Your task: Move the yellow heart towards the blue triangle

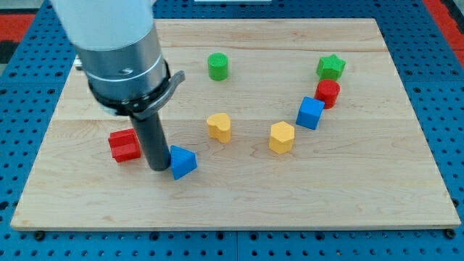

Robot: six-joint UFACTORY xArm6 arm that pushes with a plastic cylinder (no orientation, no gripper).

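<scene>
The yellow heart [219, 127] lies on the wooden board [239, 196] just left of its middle. The blue triangle [183, 161] lies below and to the left of the heart, a short gap apart from it. My tip [157, 167] rests on the board right beside the blue triangle's left side, between it and a red block [125, 145]. The tip is well left of and below the yellow heart.
A yellow hexagon [282, 137] lies right of the heart. A blue cube [310, 113], a red cylinder [328, 93] and a green star [330, 68] run up the right side. A green cylinder [217, 66] sits near the top middle.
</scene>
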